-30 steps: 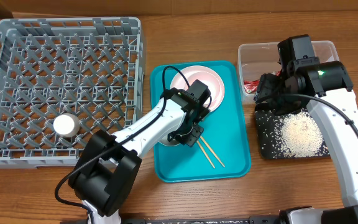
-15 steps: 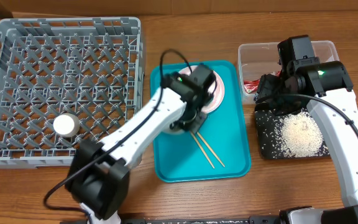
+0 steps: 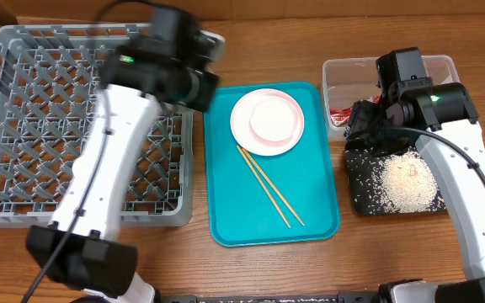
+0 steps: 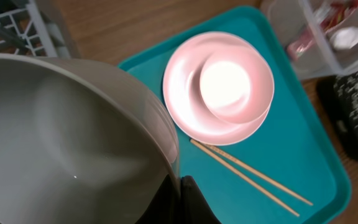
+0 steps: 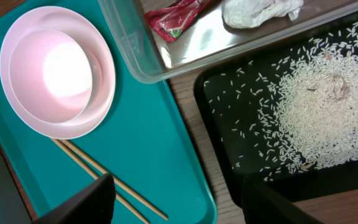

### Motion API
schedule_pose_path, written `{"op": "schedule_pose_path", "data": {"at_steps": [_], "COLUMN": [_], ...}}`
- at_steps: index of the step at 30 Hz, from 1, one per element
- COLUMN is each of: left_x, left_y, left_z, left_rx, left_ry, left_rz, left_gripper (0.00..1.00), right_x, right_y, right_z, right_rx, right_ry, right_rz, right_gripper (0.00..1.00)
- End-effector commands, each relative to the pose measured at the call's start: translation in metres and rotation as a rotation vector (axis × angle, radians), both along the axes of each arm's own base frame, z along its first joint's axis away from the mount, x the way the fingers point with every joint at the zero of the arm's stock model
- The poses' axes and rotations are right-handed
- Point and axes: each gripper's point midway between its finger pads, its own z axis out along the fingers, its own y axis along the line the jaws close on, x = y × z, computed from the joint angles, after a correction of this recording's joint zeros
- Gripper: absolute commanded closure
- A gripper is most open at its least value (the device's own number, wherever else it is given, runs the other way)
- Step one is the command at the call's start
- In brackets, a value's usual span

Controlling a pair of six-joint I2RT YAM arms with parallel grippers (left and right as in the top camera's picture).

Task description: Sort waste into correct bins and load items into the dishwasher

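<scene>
Lifted off the teal tray (image 3: 226,210), the metal bowl (image 4: 61,143) now hangs by the rack's (image 3: 23,126) far right corner, its rim pinched in the closed left gripper (image 4: 180,193). On the tray, chopsticks (image 3: 268,187) lie nearest, with the plate (image 3: 251,135) and small bowl (image 3: 276,119) beyond. The right gripper (image 5: 176,202) gapes empty beside the black tray (image 3: 360,198) of rice (image 3: 407,185). Farther off, wrapper (image 5: 179,17) and scrap (image 5: 260,11) sit in the tub (image 3: 343,71).
</scene>
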Motion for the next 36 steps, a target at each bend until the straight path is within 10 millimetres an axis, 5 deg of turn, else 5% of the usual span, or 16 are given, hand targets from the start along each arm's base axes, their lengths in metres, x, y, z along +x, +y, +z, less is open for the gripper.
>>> {"op": "schedule_pose_path", "data": {"at_steps": [1,8,15,25,36], "left_x": [0.006,0.023,0.05,0.084,0.102], "left_y": [0.021,0.08,0.115,0.143,0.151], "left_z": [0.037,0.05,0.025,-0.023,-0.069], "left_rx": [-0.203,-0.35,-0.47,-0.595,-0.62], "left_ry": [-0.08,-0.196,-0.218,-0.217,-0.18], "left_rz": [-0.081,-0.119,-0.112,-0.095,-0.079], "left_gripper": [0.96,0.96,0.96,0.96,0.96], "right_x": [0.002,0.001,-0.002,-0.003,-0.003], "right_y": [0.0,0.0,-0.001,-0.001,-0.001], "right_z": [0.005,0.005,0.004,0.004,0.004], "right_rx": [0.002,0.001,0.0,-0.001,-0.001], "right_ry": [-0.016,-0.012,-0.002,0.003,0.003], "right_rz": [0.001,0.001,0.0,0.0,0.0], "right_gripper": [0.33,0.34,0.34,0.34,0.34]}}
